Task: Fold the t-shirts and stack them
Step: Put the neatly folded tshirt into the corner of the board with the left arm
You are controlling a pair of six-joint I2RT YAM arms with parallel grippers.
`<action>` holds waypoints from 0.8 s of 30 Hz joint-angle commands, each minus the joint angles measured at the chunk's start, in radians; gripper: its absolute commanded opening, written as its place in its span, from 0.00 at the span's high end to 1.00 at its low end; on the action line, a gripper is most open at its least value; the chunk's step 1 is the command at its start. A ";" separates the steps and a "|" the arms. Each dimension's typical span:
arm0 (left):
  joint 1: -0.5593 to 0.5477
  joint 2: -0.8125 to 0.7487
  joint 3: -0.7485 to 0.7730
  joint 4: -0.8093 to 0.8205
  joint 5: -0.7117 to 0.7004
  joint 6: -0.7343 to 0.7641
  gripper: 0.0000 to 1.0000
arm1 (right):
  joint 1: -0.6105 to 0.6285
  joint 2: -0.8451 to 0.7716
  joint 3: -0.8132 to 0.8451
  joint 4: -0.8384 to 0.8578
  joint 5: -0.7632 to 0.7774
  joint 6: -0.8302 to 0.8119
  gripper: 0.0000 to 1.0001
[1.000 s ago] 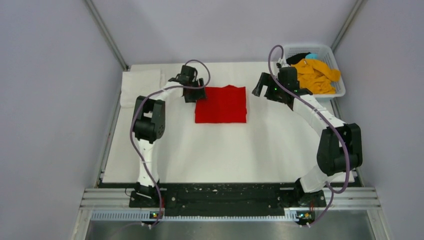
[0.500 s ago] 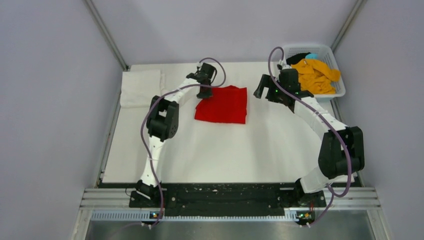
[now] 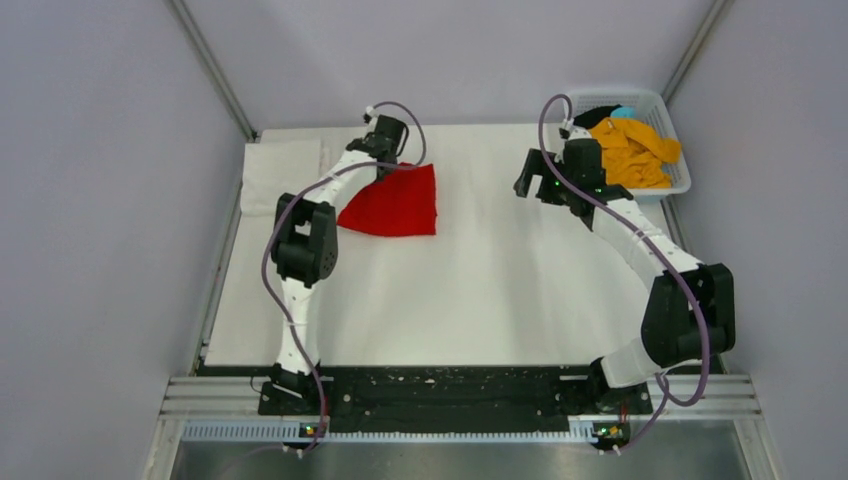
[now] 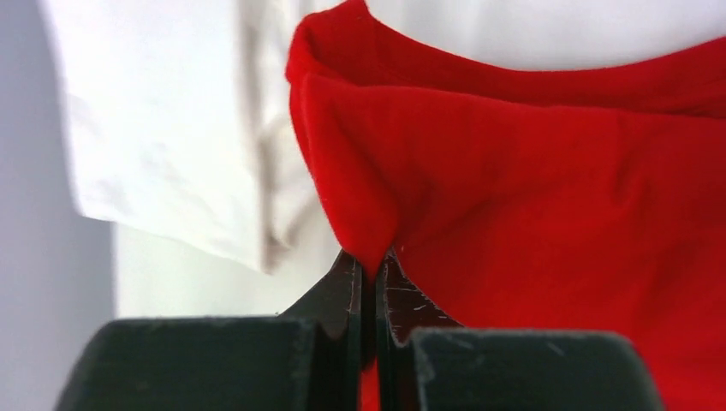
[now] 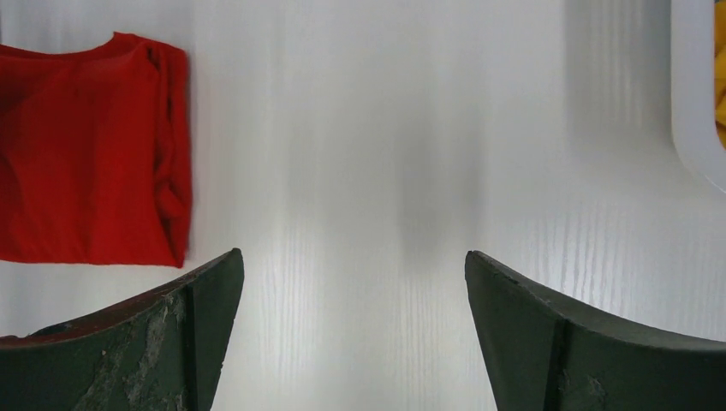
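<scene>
From above, the folded red t-shirt (image 3: 395,205) lies soft and skewed left of centre on the smooth white worktop (image 3: 480,290). Its long axis runs left to right, and a folded white t-shirt (image 3: 280,170) is near it. Left wrist view: the left gripper (image 4: 368,272) has its fingers pressed together, pinching a red fold. Right wrist view: the right gripper (image 5: 351,265) has its fingers spread above the worktop.

Bright red t-shirt (image 3: 392,203) plain, white t-shirt (image 3: 280,172) against white table (image 3: 480,290) (barely standing out), orange-yellow t-shirt (image 3: 632,152), black t-shirt (image 3: 597,116), white lattice basket (image 3: 672,190), black-and-white arms (image 3: 300,250), purple cables (image 3: 545,125).
</scene>
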 commanded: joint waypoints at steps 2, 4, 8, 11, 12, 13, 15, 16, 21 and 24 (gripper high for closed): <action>0.052 -0.126 0.006 0.175 -0.191 0.243 1.00 | -0.003 -0.065 -0.009 0.048 0.050 -0.032 0.01; 0.073 -0.136 0.016 0.209 -0.196 0.304 1.00 | -0.003 -0.068 -0.009 0.048 0.064 -0.037 0.02; 0.114 -0.164 0.029 0.259 -0.193 0.401 1.00 | -0.004 -0.067 -0.008 0.046 0.102 -0.047 0.02; 0.140 -0.185 0.037 0.291 -0.184 0.454 1.00 | -0.003 -0.063 -0.005 0.044 0.113 -0.053 0.01; 0.148 -0.194 0.043 0.295 -0.176 0.468 1.00 | -0.003 -0.062 -0.004 0.042 0.117 -0.055 0.02; 0.155 -0.201 0.051 0.294 -0.169 0.480 1.00 | -0.003 -0.063 -0.002 0.043 0.121 -0.057 0.01; 0.171 -0.214 0.066 0.291 -0.151 0.490 1.00 | -0.003 -0.061 -0.002 0.043 0.129 -0.058 0.01; 0.177 -0.225 0.071 0.291 -0.140 0.494 1.00 | -0.003 -0.061 -0.002 0.042 0.133 -0.059 0.01; 0.208 -0.260 0.074 0.319 -0.113 0.532 1.00 | -0.004 -0.054 0.001 0.041 0.139 -0.061 0.01; 0.227 -0.263 0.074 0.325 -0.061 0.554 1.00 | -0.003 -0.053 0.002 0.038 0.143 -0.064 0.01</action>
